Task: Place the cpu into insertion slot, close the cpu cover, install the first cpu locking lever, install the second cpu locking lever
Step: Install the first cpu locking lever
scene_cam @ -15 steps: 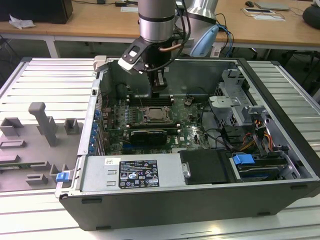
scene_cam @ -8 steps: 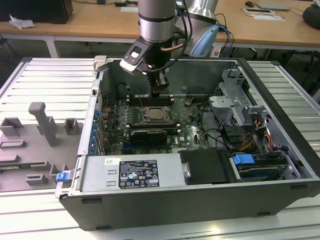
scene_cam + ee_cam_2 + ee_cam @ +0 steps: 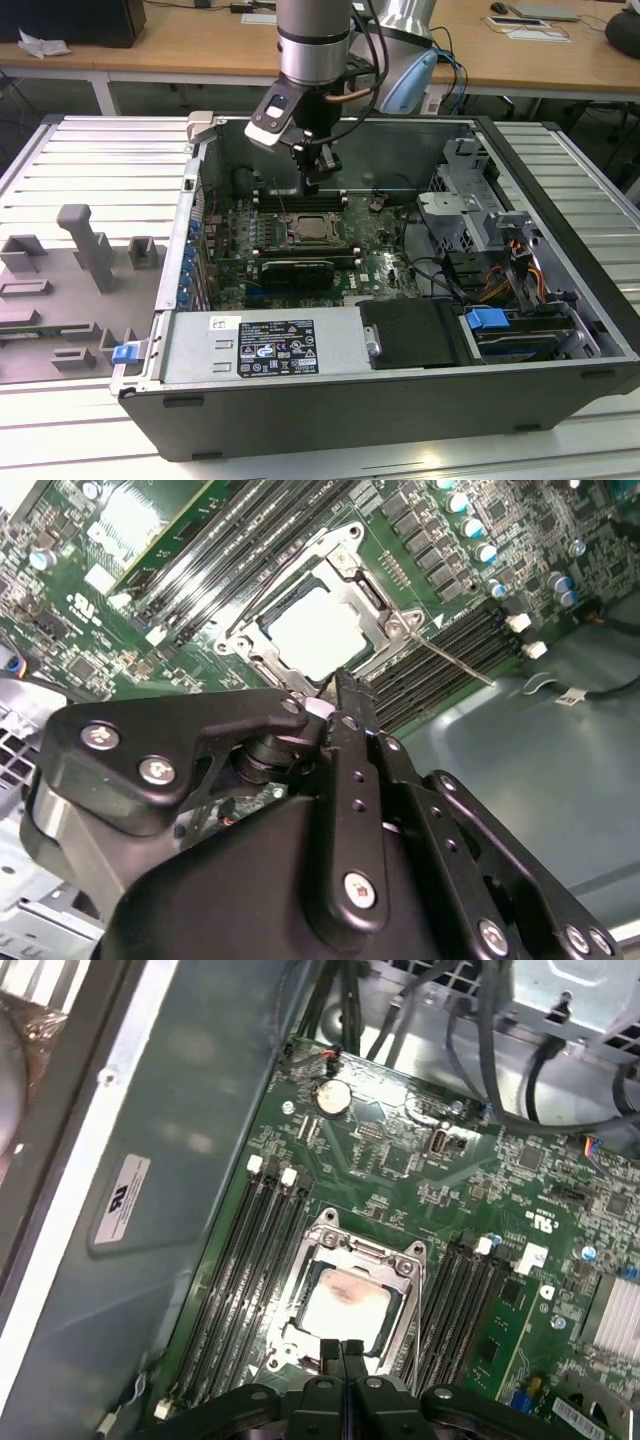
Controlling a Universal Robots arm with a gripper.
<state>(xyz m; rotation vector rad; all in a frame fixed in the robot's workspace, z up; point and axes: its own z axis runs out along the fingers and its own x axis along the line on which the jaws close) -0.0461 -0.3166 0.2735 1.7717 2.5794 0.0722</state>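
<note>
Motherboard (image 3: 400, 1165), cpu (image 3: 345, 1305) inside insertion slot (image 3: 316, 1278)

The cpu (image 3: 345, 1305) top is pale silvery-beige with a faint pinkish smudge. The cover (image 3: 365, 1250) around it is silvery. The board (image 3: 400, 1175) is green, speckled with small silver and black parts. Its memory slots (image 3: 235, 1270) are black with white end clips. The pincer (image 3: 345, 1352) is matte black. The case (image 3: 400, 420) is dark grey, the table (image 3: 90, 150) pale grey and ribbed, and the clip (image 3: 124, 352) blue.
</note>
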